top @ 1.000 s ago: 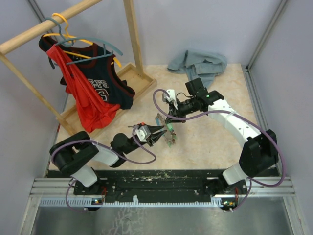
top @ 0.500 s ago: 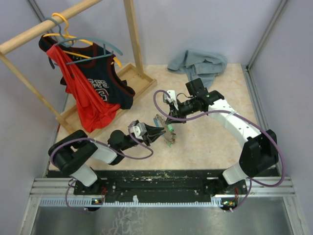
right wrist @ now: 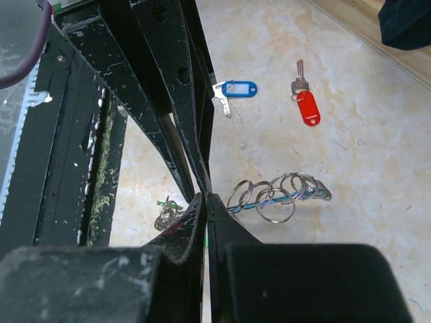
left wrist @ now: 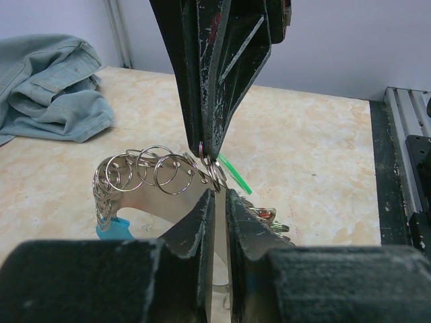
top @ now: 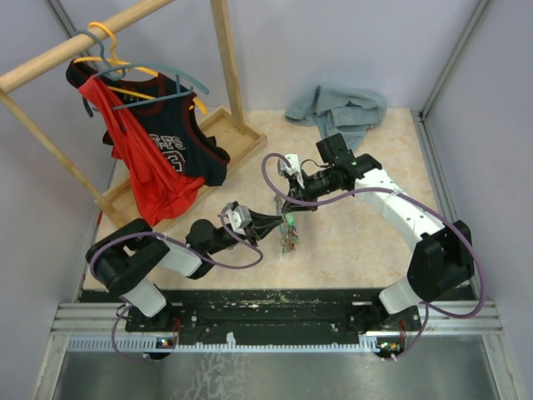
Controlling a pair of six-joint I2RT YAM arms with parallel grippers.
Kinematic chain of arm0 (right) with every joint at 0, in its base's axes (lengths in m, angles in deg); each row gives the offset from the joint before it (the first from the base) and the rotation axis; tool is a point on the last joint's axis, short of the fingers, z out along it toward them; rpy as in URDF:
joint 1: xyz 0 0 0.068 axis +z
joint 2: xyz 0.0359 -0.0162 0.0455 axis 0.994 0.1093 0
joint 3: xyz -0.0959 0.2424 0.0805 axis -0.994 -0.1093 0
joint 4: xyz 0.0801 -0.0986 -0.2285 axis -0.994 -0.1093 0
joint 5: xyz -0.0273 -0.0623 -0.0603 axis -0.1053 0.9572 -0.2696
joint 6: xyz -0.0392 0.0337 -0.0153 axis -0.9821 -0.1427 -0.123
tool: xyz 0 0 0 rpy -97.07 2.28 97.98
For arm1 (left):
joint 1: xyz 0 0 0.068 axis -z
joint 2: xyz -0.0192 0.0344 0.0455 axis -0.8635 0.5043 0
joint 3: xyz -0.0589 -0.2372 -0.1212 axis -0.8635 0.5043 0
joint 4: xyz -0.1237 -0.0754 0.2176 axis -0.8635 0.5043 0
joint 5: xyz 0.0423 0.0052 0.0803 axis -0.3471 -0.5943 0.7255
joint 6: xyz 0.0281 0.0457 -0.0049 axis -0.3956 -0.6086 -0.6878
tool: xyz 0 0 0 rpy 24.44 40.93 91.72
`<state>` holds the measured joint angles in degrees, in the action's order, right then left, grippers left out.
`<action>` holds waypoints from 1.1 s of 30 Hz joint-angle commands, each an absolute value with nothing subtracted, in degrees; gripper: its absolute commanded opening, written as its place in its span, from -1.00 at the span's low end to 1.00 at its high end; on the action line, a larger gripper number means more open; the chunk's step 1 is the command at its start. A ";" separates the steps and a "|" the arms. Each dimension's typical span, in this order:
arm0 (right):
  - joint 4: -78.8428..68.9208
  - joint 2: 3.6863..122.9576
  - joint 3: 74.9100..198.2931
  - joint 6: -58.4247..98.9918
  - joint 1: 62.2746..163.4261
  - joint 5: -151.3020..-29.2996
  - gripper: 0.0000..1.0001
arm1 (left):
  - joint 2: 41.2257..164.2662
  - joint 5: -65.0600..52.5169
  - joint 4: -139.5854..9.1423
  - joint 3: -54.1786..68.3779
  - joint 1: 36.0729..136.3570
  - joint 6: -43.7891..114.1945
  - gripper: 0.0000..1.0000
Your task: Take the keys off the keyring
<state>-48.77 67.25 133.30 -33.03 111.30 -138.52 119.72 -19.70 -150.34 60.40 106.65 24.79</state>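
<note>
Right gripper (right wrist: 206, 197) clamped on the keyring (right wrist: 276, 195), which hangs between both grippers over the table's (right wrist: 350, 168) middle with keys (top: 289, 234) attached; left gripper (left wrist: 217, 194) at the same ring, jaws a slit apart, hold undetermined; blue-tagged key (right wrist: 236, 89) and red-tagged key (right wrist: 306, 105) lie loose nearby.

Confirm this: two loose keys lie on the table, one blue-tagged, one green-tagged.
Wrong on one colour. The second loose key is red-tagged, not green-tagged. The right wrist view shows it on the table near the blue-tagged key.

The keyring (left wrist: 145, 169) is shiny metal, the red tag (right wrist: 307, 108) glossy plastic, the tabletop (right wrist: 377, 168) matt and marbled, the cloth (left wrist: 47, 87) soft denim.
</note>
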 commanded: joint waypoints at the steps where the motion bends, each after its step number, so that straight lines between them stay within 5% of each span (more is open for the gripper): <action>1: -47.44 64.86 134.80 -34.08 110.98 -142.69 -1.00 | 120.50 -19.81 -165.69 59.10 106.63 25.42 -0.69; 33: -46.45 66.48 134.18 -33.51 112.80 -142.52 -1.00 | 120.73 -17.13 -165.69 58.72 106.60 25.93 -0.76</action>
<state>-48.51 67.25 133.30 -33.01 111.89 -139.37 120.24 -17.98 -150.34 60.09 106.65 25.19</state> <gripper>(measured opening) 0.005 0.112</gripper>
